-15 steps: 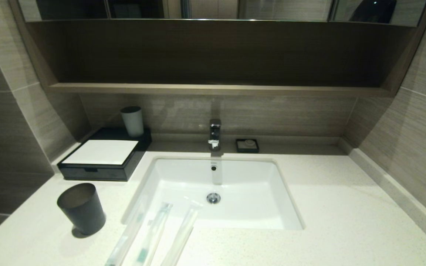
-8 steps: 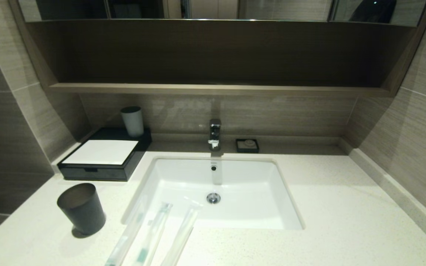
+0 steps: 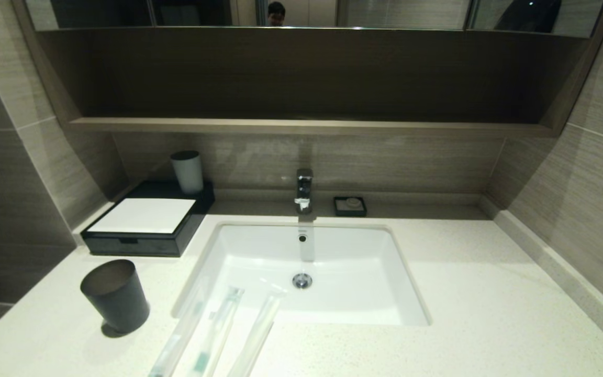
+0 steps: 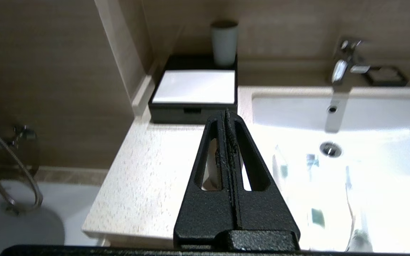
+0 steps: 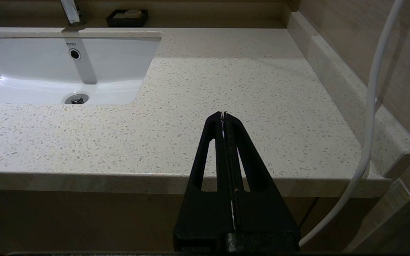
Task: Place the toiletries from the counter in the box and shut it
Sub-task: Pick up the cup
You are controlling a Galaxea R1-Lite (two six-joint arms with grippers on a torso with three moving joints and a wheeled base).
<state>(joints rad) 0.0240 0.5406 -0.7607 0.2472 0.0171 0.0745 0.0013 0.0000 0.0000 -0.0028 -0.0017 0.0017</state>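
Though unseen overhead, left gripper [image 4: 225,115] closed

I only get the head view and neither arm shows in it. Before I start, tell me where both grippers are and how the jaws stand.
Observer: The left gripper hangs at the front left of the counter, pointing toward the box, jaws shut and empty.
Operator: Now the right one.
Observer: The right gripper sits off the counter's front edge, to the right of the sink, jaws shut and empty.
Operator: Report anything near it that could snag.
Observer: A white cable hangs down past the counter's right end, beside that gripper.
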